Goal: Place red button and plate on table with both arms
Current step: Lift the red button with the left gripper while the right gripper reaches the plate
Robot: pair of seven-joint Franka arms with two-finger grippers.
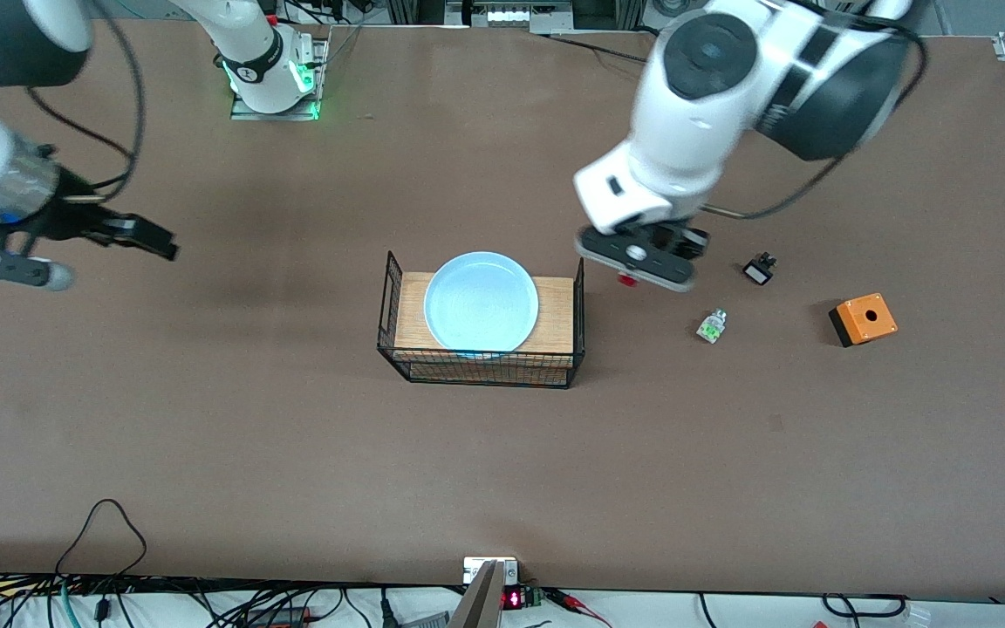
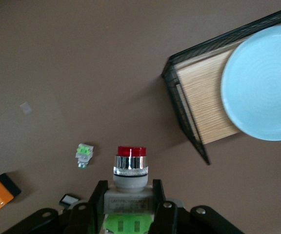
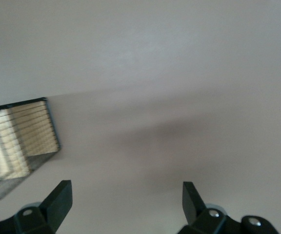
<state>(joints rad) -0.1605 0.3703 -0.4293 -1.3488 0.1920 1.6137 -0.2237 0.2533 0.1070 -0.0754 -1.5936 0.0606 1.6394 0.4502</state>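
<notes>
My left gripper [image 1: 630,274] is shut on the red button [image 1: 627,280] and holds it over the brown table [image 1: 293,453], just off the basket's end toward the left arm's side. In the left wrist view the button [image 2: 130,168] sits between the fingers [image 2: 100,192], red cap outward. The light blue plate [image 1: 481,302] lies on the wood-topped wire basket [image 1: 555,305] and also shows in the left wrist view [image 2: 265,83]. My right gripper [image 1: 149,237] is open and empty over bare table toward the right arm's end; its view shows spread fingertips [image 3: 60,197].
A whitish-green piece [image 1: 712,326], a small black-and-white part [image 1: 759,269] and an orange box [image 1: 863,319] lie on the table toward the left arm's end. The basket's end [image 3: 26,141] shows in the right wrist view.
</notes>
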